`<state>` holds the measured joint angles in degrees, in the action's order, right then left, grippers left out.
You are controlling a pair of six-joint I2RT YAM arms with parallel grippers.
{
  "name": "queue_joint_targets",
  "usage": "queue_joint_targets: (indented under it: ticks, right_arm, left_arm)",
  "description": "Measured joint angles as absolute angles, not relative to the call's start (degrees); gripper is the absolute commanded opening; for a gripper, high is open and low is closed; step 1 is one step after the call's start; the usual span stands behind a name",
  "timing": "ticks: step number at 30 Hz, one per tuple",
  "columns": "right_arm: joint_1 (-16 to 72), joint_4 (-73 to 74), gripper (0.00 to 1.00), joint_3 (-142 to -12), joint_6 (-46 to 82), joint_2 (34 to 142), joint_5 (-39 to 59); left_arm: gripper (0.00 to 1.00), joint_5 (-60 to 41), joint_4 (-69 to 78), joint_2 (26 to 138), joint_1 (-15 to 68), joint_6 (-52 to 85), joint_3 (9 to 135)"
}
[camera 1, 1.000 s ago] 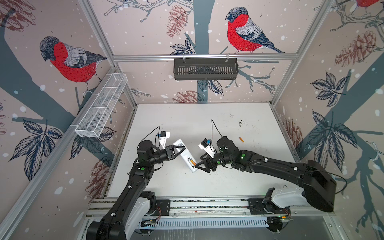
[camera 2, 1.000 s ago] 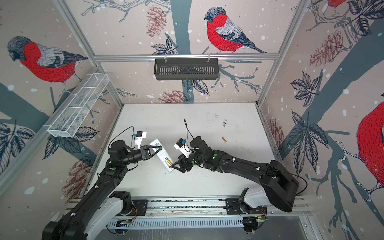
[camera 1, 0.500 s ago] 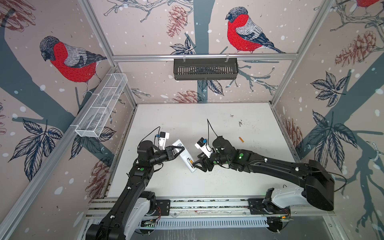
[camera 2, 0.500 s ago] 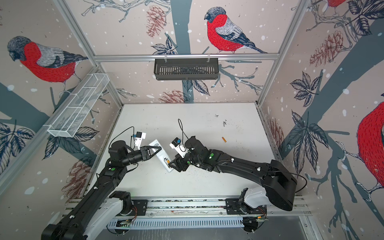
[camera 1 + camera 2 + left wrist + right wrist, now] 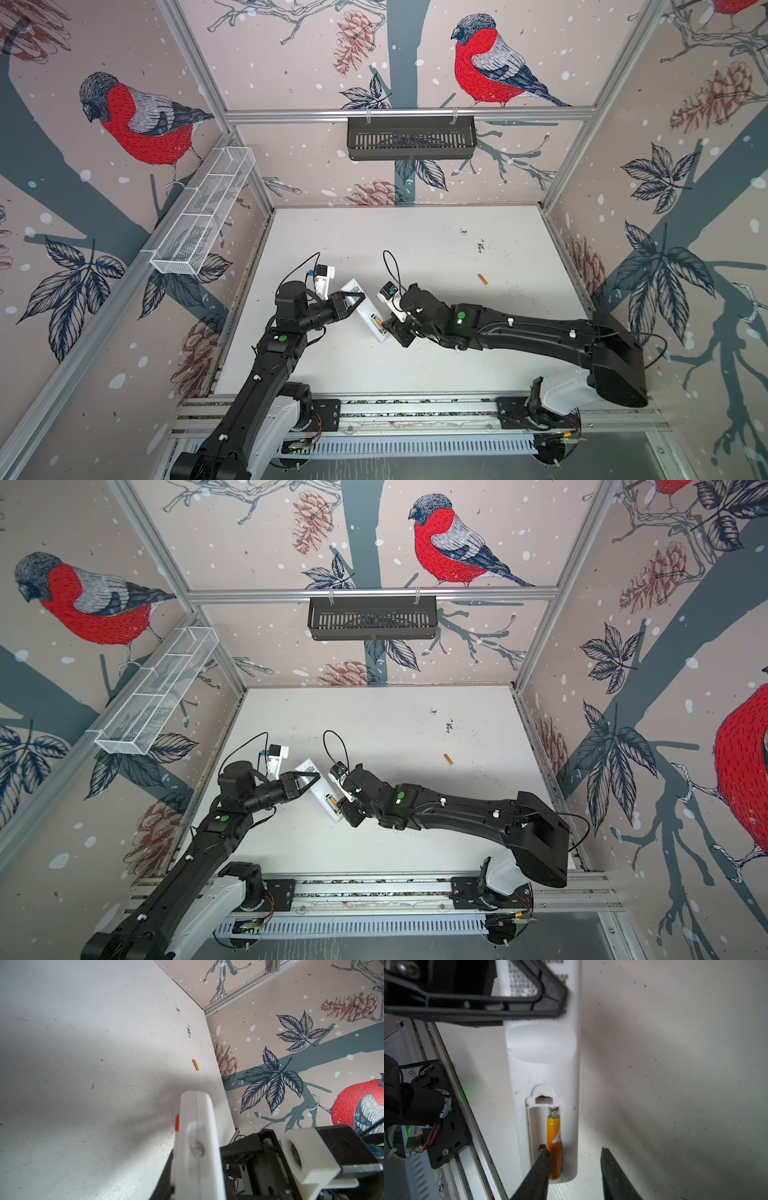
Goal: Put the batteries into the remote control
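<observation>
Left pincer [image 5: 357, 297]: clamped shut across the printed-label end of the remote control [image 5: 368, 313], which sits back side up

Remote control: runs from the left pincer over to the right pincer, its open battery bay [image 5: 538, 1126] at the right pincer's end

Fitted battery [image 5: 554, 1136]: orange cell lying in one slot of the bay, right under the right pincer

Right pincer [image 5: 573, 1148]: jaws partly apart, gripping nothing; one fingertip [image 5: 544, 1153] is down in the bay against the battery's side, the other [image 5: 607, 1159] stands off the remote's outer edge

Loose battery [image 5: 482, 279]: lying on the white table [image 5: 415, 365], well apart from the right pincer, out past it towards the right wall
</observation>
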<state>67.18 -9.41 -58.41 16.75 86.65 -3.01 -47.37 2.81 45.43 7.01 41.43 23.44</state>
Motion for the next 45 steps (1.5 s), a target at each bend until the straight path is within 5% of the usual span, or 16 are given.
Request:
queue_joint_targets:
  ticks: [45]
  right_arm:
    - [68.62, -11.9, 0.14, -63.92, 17.89, 93.12, -4.16]
  left_arm:
    - [0.0, -41.8, 0.12, 43.13, 6.98, 39.53, 23.51]
